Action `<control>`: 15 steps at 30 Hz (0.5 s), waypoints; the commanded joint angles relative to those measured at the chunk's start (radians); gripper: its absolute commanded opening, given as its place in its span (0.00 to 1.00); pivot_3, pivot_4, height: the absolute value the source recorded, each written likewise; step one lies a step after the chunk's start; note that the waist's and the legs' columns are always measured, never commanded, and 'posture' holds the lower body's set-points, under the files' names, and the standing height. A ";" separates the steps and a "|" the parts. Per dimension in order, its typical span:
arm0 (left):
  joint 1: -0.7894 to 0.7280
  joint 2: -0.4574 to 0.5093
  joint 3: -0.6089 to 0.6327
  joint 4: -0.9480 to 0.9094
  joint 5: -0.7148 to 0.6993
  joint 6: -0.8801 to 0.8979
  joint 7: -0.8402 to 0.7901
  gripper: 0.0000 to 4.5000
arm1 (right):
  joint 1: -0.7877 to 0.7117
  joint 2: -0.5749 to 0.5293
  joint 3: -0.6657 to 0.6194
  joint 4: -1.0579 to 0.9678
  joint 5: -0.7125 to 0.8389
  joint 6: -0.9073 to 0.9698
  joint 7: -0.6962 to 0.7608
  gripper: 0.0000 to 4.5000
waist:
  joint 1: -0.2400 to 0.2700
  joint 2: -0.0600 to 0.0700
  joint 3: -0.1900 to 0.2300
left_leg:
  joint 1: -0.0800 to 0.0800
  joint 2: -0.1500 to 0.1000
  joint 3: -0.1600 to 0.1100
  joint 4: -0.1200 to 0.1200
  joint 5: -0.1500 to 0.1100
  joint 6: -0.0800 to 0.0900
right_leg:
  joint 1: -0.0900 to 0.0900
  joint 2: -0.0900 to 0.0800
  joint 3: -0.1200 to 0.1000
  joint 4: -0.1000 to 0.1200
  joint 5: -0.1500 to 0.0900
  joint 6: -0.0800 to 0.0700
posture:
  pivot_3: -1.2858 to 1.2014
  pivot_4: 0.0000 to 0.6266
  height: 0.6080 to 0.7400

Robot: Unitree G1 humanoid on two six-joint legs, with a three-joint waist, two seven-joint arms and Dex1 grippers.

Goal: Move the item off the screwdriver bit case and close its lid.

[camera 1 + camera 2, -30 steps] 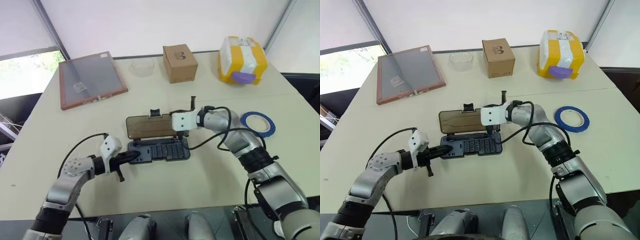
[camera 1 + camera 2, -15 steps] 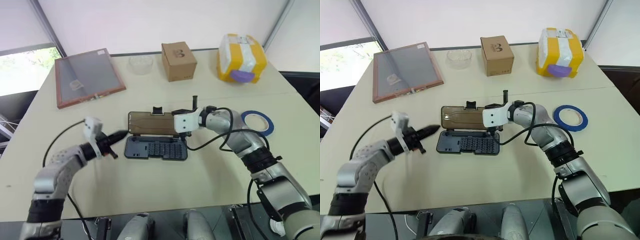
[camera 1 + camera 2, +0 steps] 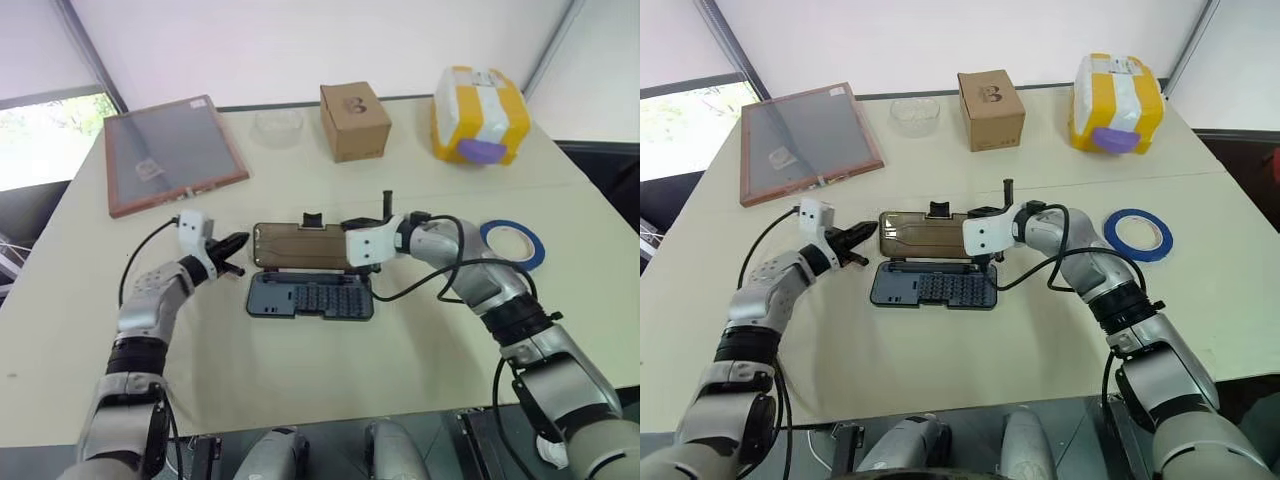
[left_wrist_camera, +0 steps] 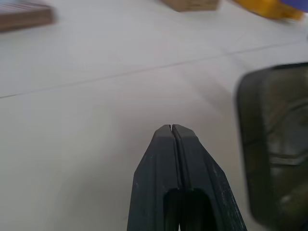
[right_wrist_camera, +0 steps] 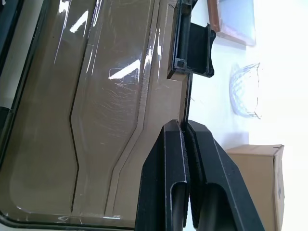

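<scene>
Case [image 3: 310, 298] looks clear, so lid-closing step: right gripper [image 5: 184, 124] clamped on flat-open lid [image 3: 300, 246] edge, left gripper [image 3: 243, 240] pinched shut, empty; next, swing lid over onto case.

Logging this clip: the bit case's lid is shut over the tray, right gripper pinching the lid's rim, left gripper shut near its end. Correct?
No. The lid is open, lying flat behind the tray, as the right eye view shows. The rest stands: right gripper pinching the lid's rim, left gripper shut near its end.
</scene>
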 commanded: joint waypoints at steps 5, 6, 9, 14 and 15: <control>-0.138 0.031 -0.041 0.240 0.066 -0.097 -0.185 0.00 | -0.016 0.002 -0.010 -0.026 0.001 -0.014 -0.013 0.01 | -0.006 0.000 0.000 | -0.001 0.000 0.000 0.000 0.000 0.000 | -0.001 0.000 0.000 0.000 0.000 0.000 | 0.52 0.24 1.00; -0.152 0.032 -0.044 0.266 0.073 -0.106 -0.207 0.00 | -0.018 0.003 -0.010 -0.024 0.001 -0.015 -0.014 0.01 | -0.006 0.000 0.000 | -0.001 0.000 0.000 0.000 0.000 0.000 | -0.001 0.000 0.000 0.001 0.000 0.000 | 0.52 0.24 1.00; -0.213 0.022 -0.039 0.370 0.082 -0.125 -0.259 0.00 | -0.016 0.007 -0.012 -0.030 0.007 -0.013 -0.011 0.01 | -0.005 0.000 0.000 | -0.001 0.000 0.000 0.000 0.000 0.000 | -0.002 0.000 0.000 0.001 0.000 0.000 | 0.52 0.24 1.00; -0.288 0.006 -0.016 0.479 0.069 -0.119 -0.316 0.00 | -0.018 0.010 -0.018 -0.047 0.013 -0.010 -0.011 0.32 | -0.007 0.000 0.000 | -0.003 0.000 0.000 0.000 0.000 0.000 | -0.003 0.000 0.000 0.001 0.000 0.000 | 0.52 0.24 1.00; -0.299 0.003 -0.012 0.491 0.063 -0.110 -0.330 0.00 | -0.018 0.010 -0.020 -0.052 0.013 -0.009 -0.012 0.42 | -0.007 0.000 0.000 | -0.004 0.000 0.000 0.001 0.000 0.000 | -0.004 0.000 0.000 0.002 0.000 0.000 | 0.52 0.24 1.00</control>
